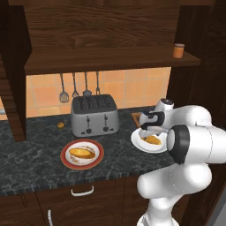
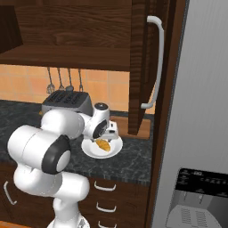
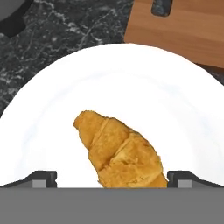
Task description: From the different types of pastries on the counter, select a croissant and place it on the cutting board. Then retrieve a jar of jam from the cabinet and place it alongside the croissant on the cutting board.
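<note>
Golden croissant (image 3: 120, 153) lies between the spread end effector (image 3: 112, 178) fingertips; jar (image 1: 178, 50) sits shelved.

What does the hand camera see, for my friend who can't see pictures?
A golden croissant lies on a white plate, with the open gripper straddling its near end. Beyond the plate are the black counter and the wooden cutting board.

cutting board (image 1: 136, 116) mostly behind arm, croissant (image 3: 118, 151) end cropped
</note>
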Motion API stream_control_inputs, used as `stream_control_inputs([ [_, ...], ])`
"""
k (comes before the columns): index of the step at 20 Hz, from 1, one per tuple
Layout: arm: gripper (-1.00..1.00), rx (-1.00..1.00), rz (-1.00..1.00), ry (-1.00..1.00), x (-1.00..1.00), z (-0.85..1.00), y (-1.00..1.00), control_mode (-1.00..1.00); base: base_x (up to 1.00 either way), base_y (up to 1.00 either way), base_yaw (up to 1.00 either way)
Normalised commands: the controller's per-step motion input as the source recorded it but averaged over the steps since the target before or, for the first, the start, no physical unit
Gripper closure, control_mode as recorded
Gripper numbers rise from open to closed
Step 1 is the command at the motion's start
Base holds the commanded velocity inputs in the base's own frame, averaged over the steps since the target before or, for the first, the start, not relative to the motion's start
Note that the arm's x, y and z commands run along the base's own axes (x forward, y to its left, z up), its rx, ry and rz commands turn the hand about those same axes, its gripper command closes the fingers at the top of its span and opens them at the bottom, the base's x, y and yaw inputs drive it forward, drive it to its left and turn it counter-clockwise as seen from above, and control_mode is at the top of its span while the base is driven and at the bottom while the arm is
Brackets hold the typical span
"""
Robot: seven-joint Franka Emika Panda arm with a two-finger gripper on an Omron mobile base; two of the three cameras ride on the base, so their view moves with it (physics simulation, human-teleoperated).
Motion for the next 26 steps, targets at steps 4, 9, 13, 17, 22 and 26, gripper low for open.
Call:
stream_control_inputs([
  [4, -1.0, -0.01, 0.0, 0.0, 0.04, -0.21, 0.0, -1.0, 0.0, 0.0, 0.0],
  [9, -1.0, 0.0, 0.0, 0.0, 0.02, -0.19, 0.0, -1.0, 0.0, 0.0, 0.0],
  [13, -1.0, 0.0, 0.0, 0.0, 0.0, -0.06, 0.0, -1.0, 0.0, 0.0, 0.0],
  [17, -1.0, 0.0, 0.0, 0.0, 0.0, -0.11, 0.0, -1.0, 0.0, 0.0, 0.0],
  [22, -1.0, 0.0, 0.0, 0.0, 0.0, -0.17, 0.0, -1.0, 0.0, 0.0, 0.0],
  [26, -1.0, 0.0, 0.0, 0.0, 0.0, 0.0, 0.0, -1.0, 0.0, 0.0, 0.0],
])
